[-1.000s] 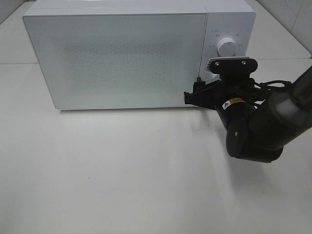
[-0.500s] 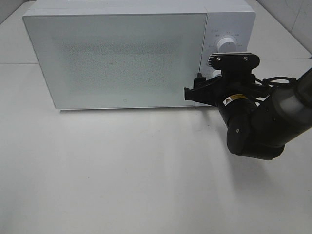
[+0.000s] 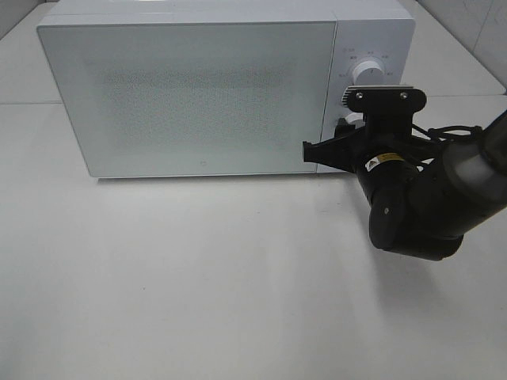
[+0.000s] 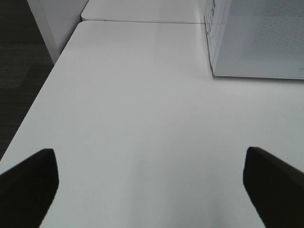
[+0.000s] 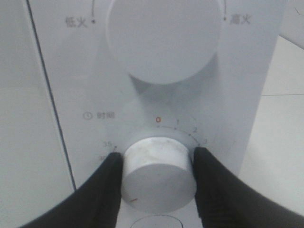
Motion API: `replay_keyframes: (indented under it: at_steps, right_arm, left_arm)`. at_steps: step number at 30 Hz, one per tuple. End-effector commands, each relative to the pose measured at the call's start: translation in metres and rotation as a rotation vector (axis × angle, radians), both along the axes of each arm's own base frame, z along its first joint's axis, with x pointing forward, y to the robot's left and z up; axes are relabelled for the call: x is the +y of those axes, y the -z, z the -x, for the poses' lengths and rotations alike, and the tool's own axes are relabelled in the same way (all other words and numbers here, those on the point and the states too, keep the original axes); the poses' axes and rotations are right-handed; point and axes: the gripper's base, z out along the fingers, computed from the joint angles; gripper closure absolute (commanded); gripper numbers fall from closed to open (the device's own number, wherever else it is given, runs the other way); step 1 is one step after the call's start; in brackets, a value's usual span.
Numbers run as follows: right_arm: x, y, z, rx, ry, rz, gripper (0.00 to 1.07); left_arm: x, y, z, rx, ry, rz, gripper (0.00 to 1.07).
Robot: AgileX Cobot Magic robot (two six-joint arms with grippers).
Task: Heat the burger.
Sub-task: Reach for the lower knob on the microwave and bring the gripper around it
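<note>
**Inspector A:** Status of the heating job?

**Inspector B:** The white box-shaped microwave oven point(image 3: 198, 9) stands on the white table point(image 3: 198, 277) with its frosted door point(image 3: 190, 95) closed. The burger shows in no view. I judge it to be inside the oven, unconfirmed. Loading appears done, setting the time is in hand, and the heating itself is left.

**Inspector A:** The pincers?

**Inspector B:** The right pincer point(image 5: 159, 164) is clenched on the round white timer dial point(image 5: 159, 178), low on the oven's control panel point(image 3: 372, 39), with a black finger point(image 5: 107, 190) pressed to each side. I cannot tell whether the dial is off zero. The left pincer point(image 4: 152, 175) is released and empty, over table beyond the oven's far end.

**Inspector A:** Burger relative to the working pincer?

**Inspector B:** If inside, it sits behind the door beside that panel, with the oven's front between them.
</note>
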Motion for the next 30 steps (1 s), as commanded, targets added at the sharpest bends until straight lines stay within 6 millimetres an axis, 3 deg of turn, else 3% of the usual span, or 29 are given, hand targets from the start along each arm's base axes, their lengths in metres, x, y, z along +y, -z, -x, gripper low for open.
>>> replay_keyframes:
  at_steps: [1, 4, 11, 14, 16, 17, 18, 19, 21, 22, 24, 30]
  right_arm:
    - [0.000, -0.012, -0.004, -0.078, 0.008, -0.009, 1.02]
    - [0.000, -0.012, -0.004, -0.082, 0.001, -0.007, 1.07]
    - [0.000, -0.012, -0.004, -0.084, 0.001, -0.024, 1.07]
    - [0.003, -0.014, -0.005, -0.108, -0.025, -0.120, 1.07]
    - [0.007, -0.018, -0.005, -0.145, -0.063, -0.296, 1.07]
    - [0.007, -0.018, -0.005, -0.145, -0.063, -0.296, 1.07]
    - [0.008, -0.020, -0.004, -0.164, -0.071, -0.448, 1.07]
    - [0.008, -0.020, -0.004, -0.164, -0.071, -0.448, 1.07]
    - [0.008, -0.022, -0.004, -0.184, -0.067, -0.722, 1.07]
    - [0.008, -0.022, -0.004, -0.184, -0.067, -0.722, 1.07]
    - [0.007, -0.025, -0.004, -0.220, -0.075, -0.931, 1.07]
    - [0.007, -0.030, -0.003, -0.258, -0.101, -1.204, 1.07]
  left_arm:
    - [0.000, 0.000, 0.002, -0.014, -0.001, 0.000, 0.09]
    - [0.000, 0.000, 0.002, -0.014, -0.001, 0.000, 0.09]
    - [0.000, 0.000, 0.002, -0.014, -0.001, 0.000, 0.09]
    - [0.000, 0.000, 0.002, -0.014, -0.001, 0.000, 0.09]
    - [0.000, 0.000, 0.002, -0.014, -0.001, 0.000, 0.09]
    - [0.000, 0.000, 0.002, -0.014, -0.001, 0.000, 0.09]
    - [0.000, 0.000, 0.002, -0.014, -0.001, 0.000, 0.09]
    - [0.000, 0.000, 0.002, -0.014, -0.001, 0.000, 0.09]
    - [0.000, 0.000, 0.002, -0.014, -0.001, 0.000, 0.09]
    - [0.000, 0.000, 0.002, -0.014, -0.001, 0.000, 0.09]
    - [0.000, 0.000, 0.002, -0.014, -0.001, 0.000, 0.09]
    - [0.000, 0.000, 0.002, -0.014, -0.001, 0.000, 0.09]
